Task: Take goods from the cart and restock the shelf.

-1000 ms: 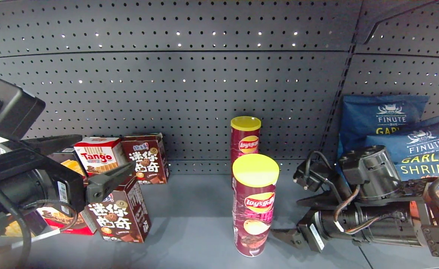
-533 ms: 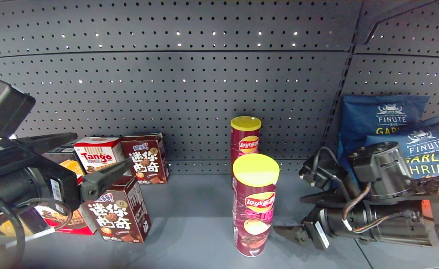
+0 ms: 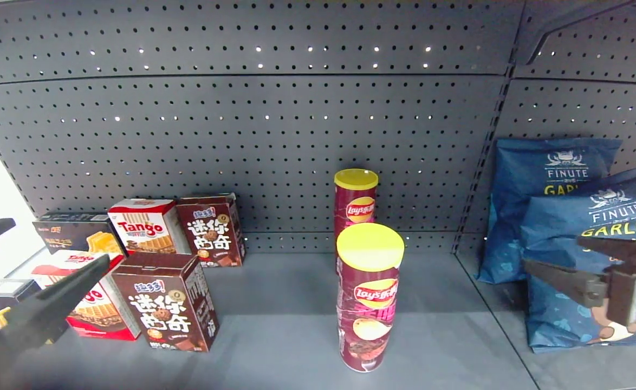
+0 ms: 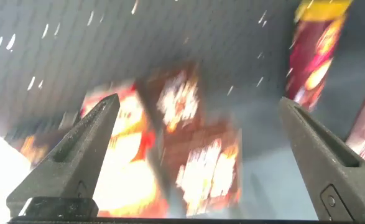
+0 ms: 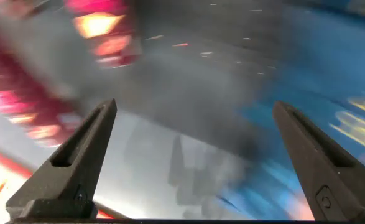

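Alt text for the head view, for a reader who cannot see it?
Two yellow-lidded chip cans stand upright, one behind the other, on a grey shelf; snack boxes sit to their left, blue bags on the right. The left gripper and right gripper, both open and empty, flank them.

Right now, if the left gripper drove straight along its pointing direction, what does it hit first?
The left gripper would likely meet the front brown cookie box first; the red wafer box beside it is close. Depth unclear.
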Motion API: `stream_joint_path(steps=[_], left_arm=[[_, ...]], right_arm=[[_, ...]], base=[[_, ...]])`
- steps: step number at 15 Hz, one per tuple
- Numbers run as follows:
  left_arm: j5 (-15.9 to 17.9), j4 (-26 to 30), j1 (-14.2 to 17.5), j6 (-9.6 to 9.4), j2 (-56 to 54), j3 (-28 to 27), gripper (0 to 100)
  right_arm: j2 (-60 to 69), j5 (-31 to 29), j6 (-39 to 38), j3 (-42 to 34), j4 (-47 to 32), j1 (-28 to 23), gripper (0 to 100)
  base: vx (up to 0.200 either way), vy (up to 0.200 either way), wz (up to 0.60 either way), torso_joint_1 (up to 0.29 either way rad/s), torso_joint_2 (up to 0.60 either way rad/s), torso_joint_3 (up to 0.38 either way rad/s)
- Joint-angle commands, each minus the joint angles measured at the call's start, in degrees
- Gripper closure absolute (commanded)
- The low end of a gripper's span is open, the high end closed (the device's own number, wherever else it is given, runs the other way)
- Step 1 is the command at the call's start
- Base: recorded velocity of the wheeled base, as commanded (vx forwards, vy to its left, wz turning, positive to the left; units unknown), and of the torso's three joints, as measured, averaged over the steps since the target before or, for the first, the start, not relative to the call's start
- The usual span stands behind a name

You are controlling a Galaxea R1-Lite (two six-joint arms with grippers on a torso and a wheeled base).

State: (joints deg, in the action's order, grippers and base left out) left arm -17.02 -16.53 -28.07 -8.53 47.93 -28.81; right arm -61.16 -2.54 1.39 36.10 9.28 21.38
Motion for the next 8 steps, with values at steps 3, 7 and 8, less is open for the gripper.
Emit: stream_joint_path(steps=[3, 7, 8], left_arm=[[-8.38, -0.08, 0.30, -1.22, -12.87, 13.86, 0], [-9.44, 5.81, 0.39, -8.08, -23.94, 19.23, 0], [-9.44, 8.71, 0.30, -8.08, -25.17, 18.79, 0]], right_arm=[[28.20, -0.89, 0.37, -19.84, -0.05, -14.79, 0], [51.14, -0.54, 0.10, -35.39, -2.16, -17.95, 0], [56.68, -0.01, -0.34, -36.10, -5.15, -17.43, 0]], base=[[0.000, 0.000, 0.00, 0.000, 0.00, 0.000], [0.000, 0.000, 0.00, 0.000, 0.00, 0.000], [0.000, 0.000, 0.00, 0.000, 0.00, 0.000]])
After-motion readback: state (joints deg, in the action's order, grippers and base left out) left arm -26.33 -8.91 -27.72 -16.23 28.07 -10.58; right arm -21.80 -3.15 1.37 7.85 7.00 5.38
